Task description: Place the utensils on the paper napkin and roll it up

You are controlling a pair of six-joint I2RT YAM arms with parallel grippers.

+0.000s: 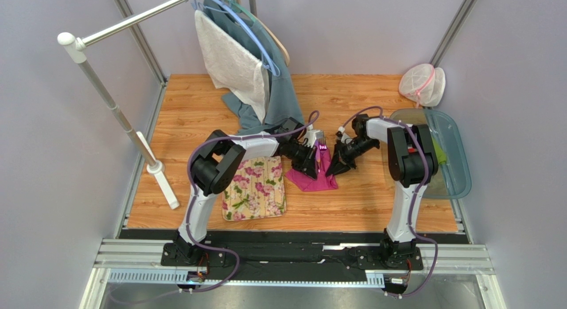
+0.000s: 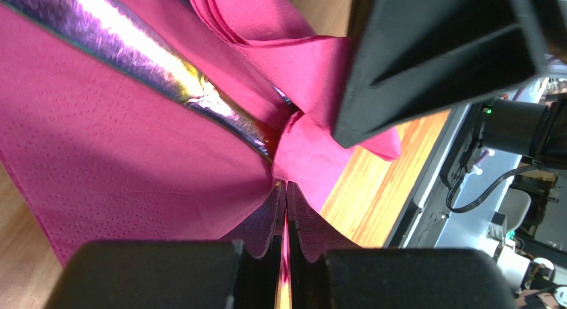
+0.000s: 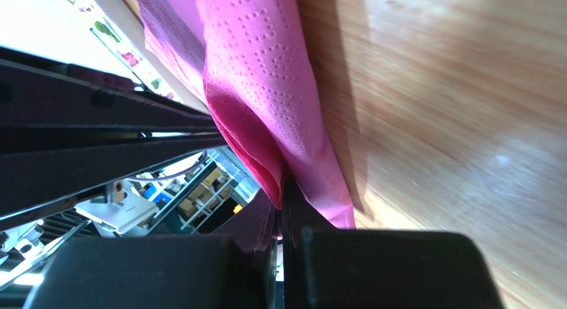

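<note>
Top external view: our left end effector (image 1: 311, 169) and right end effector (image 1: 335, 168) each pinch the paper napkin (image 1: 319, 181) bunched between them. Just ahead of the left one sit the utensils (image 2: 153, 63); we judge uneven pulling could tear the paper or spill them.

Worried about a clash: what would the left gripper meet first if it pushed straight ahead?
The napkin the left gripper pinches, then likely the utensil lying in the fold; the right gripper sits off to one side, depth unclear.

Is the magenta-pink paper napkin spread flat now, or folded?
Folded. The magenta-pink paper napkin folds in layers over a shiny metal utensil; the left claw and right claw pinch its edges.
</note>
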